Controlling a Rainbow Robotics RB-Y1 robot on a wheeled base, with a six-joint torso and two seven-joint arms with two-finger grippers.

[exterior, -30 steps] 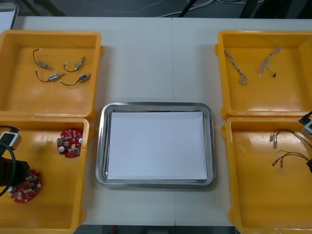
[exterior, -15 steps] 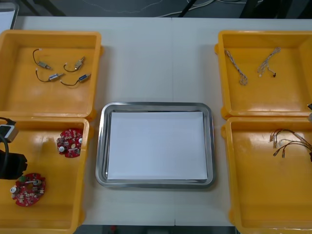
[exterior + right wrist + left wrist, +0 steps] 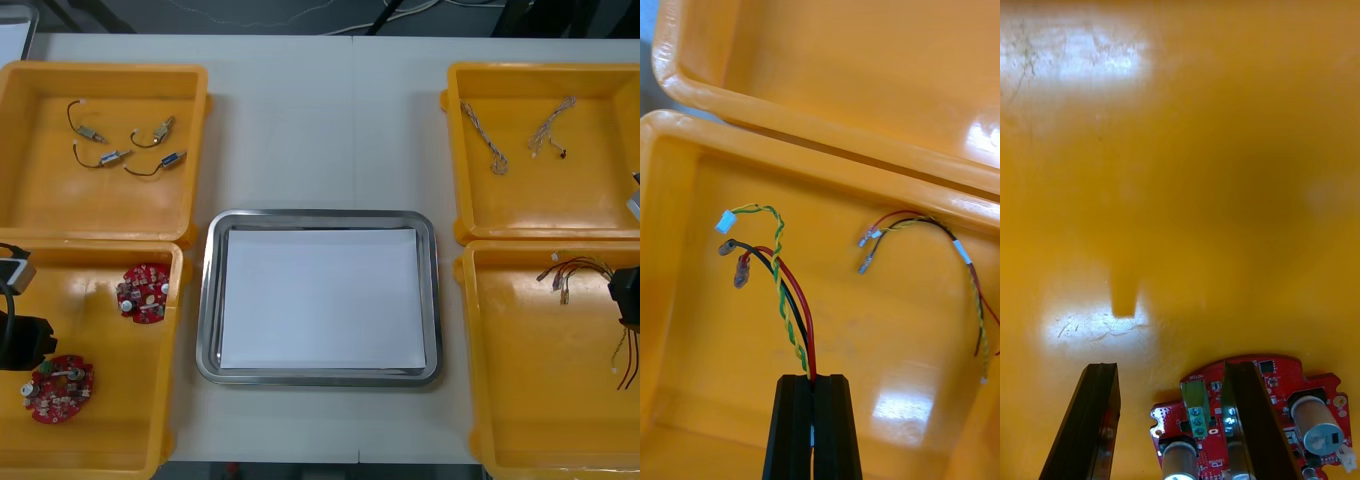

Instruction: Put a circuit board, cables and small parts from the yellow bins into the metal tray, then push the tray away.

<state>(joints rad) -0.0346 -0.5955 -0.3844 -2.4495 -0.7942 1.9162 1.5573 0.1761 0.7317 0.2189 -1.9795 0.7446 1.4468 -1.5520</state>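
The right pincer (image 3: 812, 384) clamps a red and yellow cable (image 3: 779, 285) rising from its tips, a second cable (image 3: 936, 225) beyond it in the yellow bin (image 3: 692, 315), while the left pincer (image 3: 1171, 371) stands wide, one finger (image 3: 1251, 420) hiding part of a circuit board (image 3: 1279, 386)

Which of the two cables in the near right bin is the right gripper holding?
The cable with the white plug, pinched in the shut right gripper. The other cable lies loose in the yellow bin, untouched.

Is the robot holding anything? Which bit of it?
The right gripper pinches a red and yellow cable by its wires, plug ends free. The left gripper, open, holds nothing.
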